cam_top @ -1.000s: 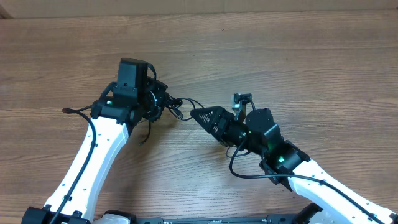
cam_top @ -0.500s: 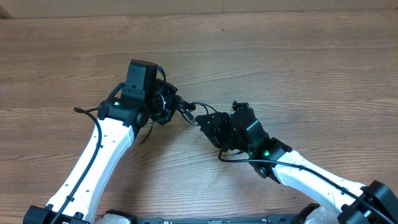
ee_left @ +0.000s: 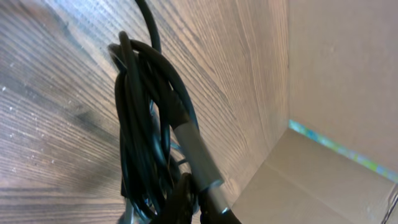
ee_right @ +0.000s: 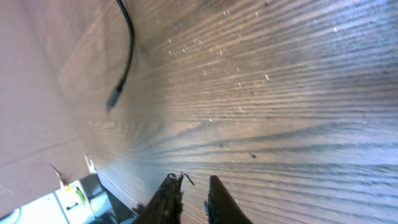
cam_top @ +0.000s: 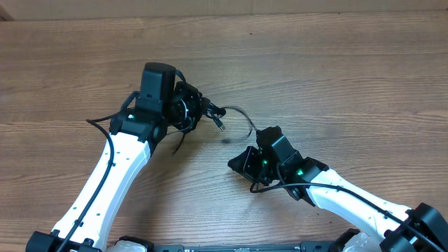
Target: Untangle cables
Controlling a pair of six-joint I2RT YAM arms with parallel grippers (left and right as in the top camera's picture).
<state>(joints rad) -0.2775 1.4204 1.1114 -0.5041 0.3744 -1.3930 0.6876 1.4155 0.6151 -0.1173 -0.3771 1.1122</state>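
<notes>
The cables (cam_top: 201, 108) form a tangled black bundle, and my left gripper (cam_top: 190, 110) is shut on it. In the left wrist view the cables (ee_left: 146, 118) hang as looped strands around a silver-grey plug barrel (ee_left: 198, 155), pinched at the left gripper (ee_left: 199, 208). One short end with a plug (cam_top: 220, 126) dangles free. Another strand (cam_top: 245, 115) arcs right toward the right arm. My right gripper (cam_top: 235, 162) sits apart from the bundle, low over the table. In its wrist view the right gripper (ee_right: 194, 200) shows a narrow gap with nothing in it, and a loose cable (ee_right: 129, 37) with its plug (ee_right: 113, 98) lies farther off.
The wooden table (cam_top: 336, 77) stretches to the right and back. A cardboard wall (ee_left: 336, 62) borders it at the far edge. The arms' own thicker black wires (cam_top: 266, 190) loop beside each wrist.
The right gripper has pulled back down and right, away from the bundle, and its jaws have narrowed. A strand now arcs out from the bundle. The left gripper keeps its hold.
</notes>
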